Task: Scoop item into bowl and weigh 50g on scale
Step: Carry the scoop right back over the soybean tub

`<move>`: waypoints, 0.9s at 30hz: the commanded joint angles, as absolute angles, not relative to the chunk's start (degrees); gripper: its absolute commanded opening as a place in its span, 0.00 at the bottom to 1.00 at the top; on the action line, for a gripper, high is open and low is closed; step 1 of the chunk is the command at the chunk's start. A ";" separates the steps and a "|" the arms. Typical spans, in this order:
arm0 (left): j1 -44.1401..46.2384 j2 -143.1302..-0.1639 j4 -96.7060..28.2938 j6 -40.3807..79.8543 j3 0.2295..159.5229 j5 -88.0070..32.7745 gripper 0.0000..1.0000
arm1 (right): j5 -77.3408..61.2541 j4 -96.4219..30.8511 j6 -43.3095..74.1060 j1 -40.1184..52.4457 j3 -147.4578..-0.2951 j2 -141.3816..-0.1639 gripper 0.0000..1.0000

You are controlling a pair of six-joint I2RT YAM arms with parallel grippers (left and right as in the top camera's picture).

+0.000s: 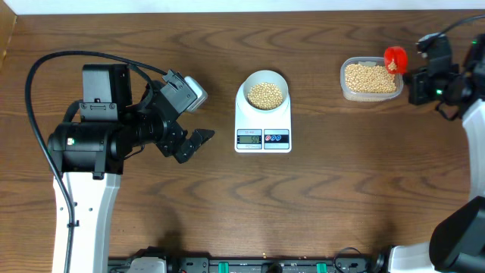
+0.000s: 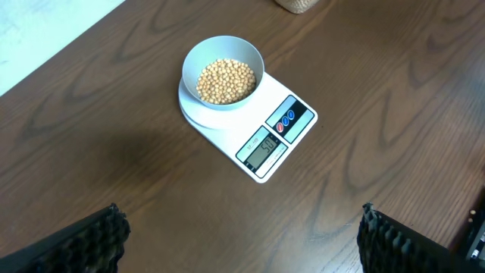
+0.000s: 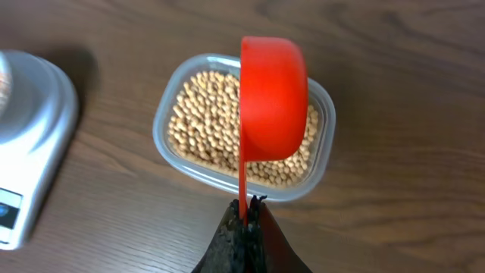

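Fingers (image 3: 229, 244) of my right gripper (image 3: 247, 221) pinch one red scoop (image 3: 273, 98) by its handle, just above one tub (image 3: 323, 163) of beans (image 3: 204, 125). My left gripper (image 2: 242, 244) stands wide open; beyond its tips, one scale (image 2: 227, 138) carries one bowl (image 2: 192, 64) of beans.

Clear tub (image 3: 158, 135), red scoop (image 3: 273, 98), wooden table (image 1: 341, 189)

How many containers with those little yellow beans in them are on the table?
2. A pale bowl sits on the white scale in the middle; a clear tub sits on the right, beneath the red scoop. None seems hidden.
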State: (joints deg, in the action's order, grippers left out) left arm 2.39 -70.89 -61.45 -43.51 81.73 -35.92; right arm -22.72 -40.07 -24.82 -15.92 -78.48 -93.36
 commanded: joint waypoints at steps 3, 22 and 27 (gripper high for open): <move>2.15 -70.85 -61.43 -43.42 82.74 -36.86 0.98 | -9.32 -40.01 -26.02 -11.51 -78.26 -93.56 0.01; 2.15 -70.85 -61.43 -43.42 82.74 -36.86 0.98 | 9.47 -33.95 -21.10 -7.81 -78.98 -86.70 0.01; 2.15 -70.85 -61.43 -43.42 82.74 -36.86 0.98 | 2.13 -36.16 -6.70 -18.24 -78.96 -81.89 0.01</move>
